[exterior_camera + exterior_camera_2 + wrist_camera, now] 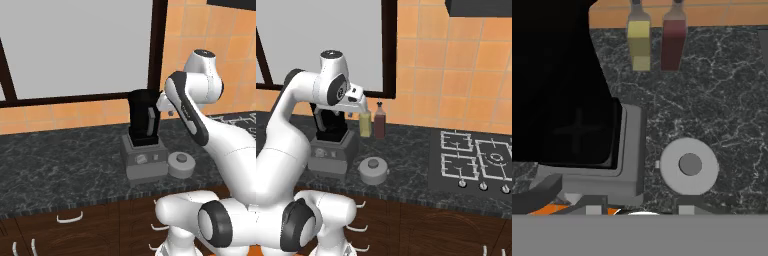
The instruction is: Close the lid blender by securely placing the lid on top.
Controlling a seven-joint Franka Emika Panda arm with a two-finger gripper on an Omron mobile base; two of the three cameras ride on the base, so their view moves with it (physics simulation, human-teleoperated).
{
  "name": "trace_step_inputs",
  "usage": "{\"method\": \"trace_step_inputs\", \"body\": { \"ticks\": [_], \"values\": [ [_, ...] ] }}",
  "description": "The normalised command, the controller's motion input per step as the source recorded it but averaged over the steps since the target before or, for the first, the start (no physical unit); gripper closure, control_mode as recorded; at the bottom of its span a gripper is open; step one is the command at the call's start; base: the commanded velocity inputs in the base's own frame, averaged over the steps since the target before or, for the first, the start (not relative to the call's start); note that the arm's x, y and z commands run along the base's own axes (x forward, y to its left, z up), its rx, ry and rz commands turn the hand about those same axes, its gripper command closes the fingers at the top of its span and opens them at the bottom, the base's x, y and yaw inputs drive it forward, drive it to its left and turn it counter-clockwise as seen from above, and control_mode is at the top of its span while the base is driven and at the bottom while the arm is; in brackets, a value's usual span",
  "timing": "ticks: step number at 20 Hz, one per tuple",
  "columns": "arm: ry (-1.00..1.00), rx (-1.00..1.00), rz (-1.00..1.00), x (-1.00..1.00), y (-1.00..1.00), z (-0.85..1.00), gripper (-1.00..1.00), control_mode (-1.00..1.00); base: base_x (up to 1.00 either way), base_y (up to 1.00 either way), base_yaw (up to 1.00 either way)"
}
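Note:
The blender (144, 125) stands on the dark marble counter, a tall black jar with no cover on its rim, on a boxy grey base (631, 150). In the right base view the blender (331, 135) is partly behind my arm. The lid (181, 164) (374, 170) (689, 166), a light-grey disc with a darker knob, lies flat on the counter just right of the base. My gripper (362, 111) (640, 209) hovers high beside the jar's top and above the lid, looking down. Its fingertips stand apart, open, with nothing between them.
A yellow bottle (365, 124) (640, 42) and a dark red bottle (379, 122) (673, 42) stand at the tiled wall behind the lid. A gas hob (476, 160) lies to the right. A window is behind the blender. Drawers run below the counter edge.

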Motion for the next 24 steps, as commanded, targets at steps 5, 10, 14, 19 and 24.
{"method": "trace_step_inputs", "body": {
  "ticks": [5,10,14,19,24],
  "values": [
    [0.0,0.0,0.0,-0.02,-0.47,-0.01,-1.0,-1.0,0.0,0.0,0.0],
    [0.0,0.0,0.06,-0.13,-1.0,-0.11,-1.0,-1.0,0.0,0.0,0.0],
    [-0.02,0.0,0.29,-0.1,-0.88,-0.21,-1.0,-1.0,0.0,0.0,0.0],
    [-0.05,0.0,0.51,-0.11,-0.56,-0.39,-1.0,-1.0,0.0,0.0,0.0],
    [-0.05,0.02,0.55,0.0,-0.21,-0.38,-1.0,-1.0,0.0,0.0,0.0]
  ]
}}
